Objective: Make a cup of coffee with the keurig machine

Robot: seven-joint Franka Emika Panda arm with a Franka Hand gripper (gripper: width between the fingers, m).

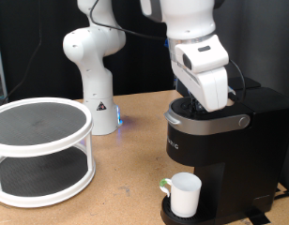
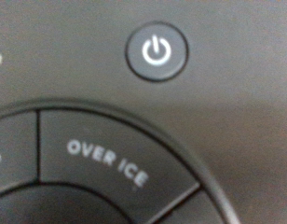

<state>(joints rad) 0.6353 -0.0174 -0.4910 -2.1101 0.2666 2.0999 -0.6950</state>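
The black keurig machine (image 1: 215,150) stands at the exterior view's right with its silver-grey lid band closed. The white cup (image 1: 185,194) with a green mark sits on the machine's round base under the spout. The white arm's hand (image 1: 205,80) is pressed down onto the top of the machine; my gripper's fingers are hidden behind the hand. The wrist view shows no fingers, only the machine's top panel very close: a round power button (image 2: 157,51) and a segment marked "OVER ICE" (image 2: 106,163).
A white two-tier round rack (image 1: 39,150) stands on the wooden table at the exterior view's left. The arm's white base column (image 1: 93,80) rises behind it near the middle. A dark curtain forms the background.
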